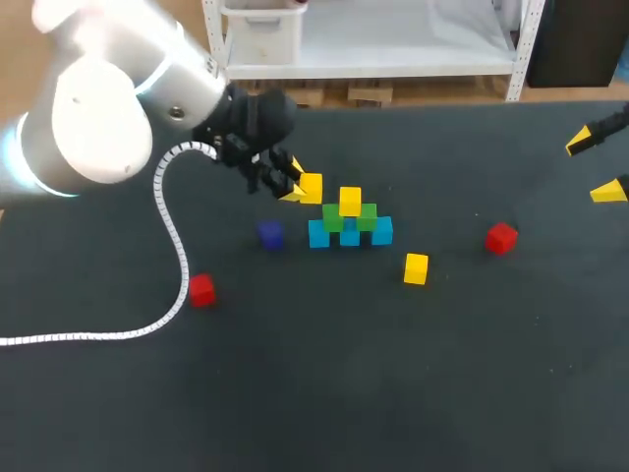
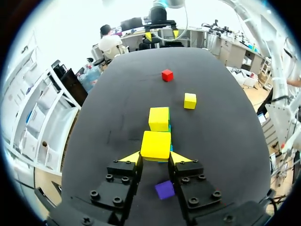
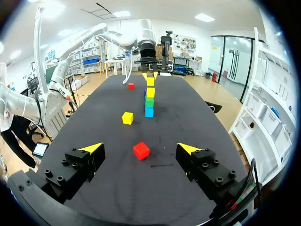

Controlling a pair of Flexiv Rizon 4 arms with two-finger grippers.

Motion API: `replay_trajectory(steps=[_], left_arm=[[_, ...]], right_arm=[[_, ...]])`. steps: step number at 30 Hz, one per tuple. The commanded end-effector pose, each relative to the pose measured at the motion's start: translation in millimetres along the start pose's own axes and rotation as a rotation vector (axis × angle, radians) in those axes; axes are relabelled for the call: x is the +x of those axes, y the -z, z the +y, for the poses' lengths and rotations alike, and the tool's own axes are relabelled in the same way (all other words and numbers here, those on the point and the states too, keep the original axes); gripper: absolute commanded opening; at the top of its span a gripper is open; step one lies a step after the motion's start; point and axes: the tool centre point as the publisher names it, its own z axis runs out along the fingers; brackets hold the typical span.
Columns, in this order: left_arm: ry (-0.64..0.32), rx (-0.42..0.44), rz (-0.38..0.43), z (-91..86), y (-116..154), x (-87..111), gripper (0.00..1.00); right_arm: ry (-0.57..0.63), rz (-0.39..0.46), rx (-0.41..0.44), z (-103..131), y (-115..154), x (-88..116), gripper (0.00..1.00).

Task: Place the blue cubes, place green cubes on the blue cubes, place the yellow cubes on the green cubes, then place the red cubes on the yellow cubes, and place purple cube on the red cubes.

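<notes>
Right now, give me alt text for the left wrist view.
Left fingers grip a yellow cube just short of the stack; a purple cube lies under them, a loose yellow cube and a red cube ahead.

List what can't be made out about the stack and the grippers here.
- Left wrist view: the yellow cube in the left gripper and the stack's top yellow cube hide nearly all the green cubes and blue cubes.
- Head view: the right gripper is cut off by the edge; only its tips show.
- Right wrist view: the stack is seen end-on, so its blue cubes overlap and can't be counted.
</notes>
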Motion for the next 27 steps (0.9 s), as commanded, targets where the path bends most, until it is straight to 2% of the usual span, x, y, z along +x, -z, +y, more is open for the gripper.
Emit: replay_trajectory(steps=[1,5,13,27], left_arm=[[0.028,-0.031,0.010,-9.1,-3,-3.4,0.00],[0.063,-0.052,0.011,-13.7,-6,-4.6,0.00],[0.075,-0.052,0.014,-18.9,-15,-6.1,0.00],[0.074,-0.043,0.021,-11.1,-23,-6.2,0.00]], right_arm=[[0.001,0.000,0.000,0,0,0,1.00],[0.001,0.000,0.000,0,0,0,1.00],[0.001,0.000,0.000,0,0,0,1.00],[0.001,0.000,0.000,0,0,0,1.00]])
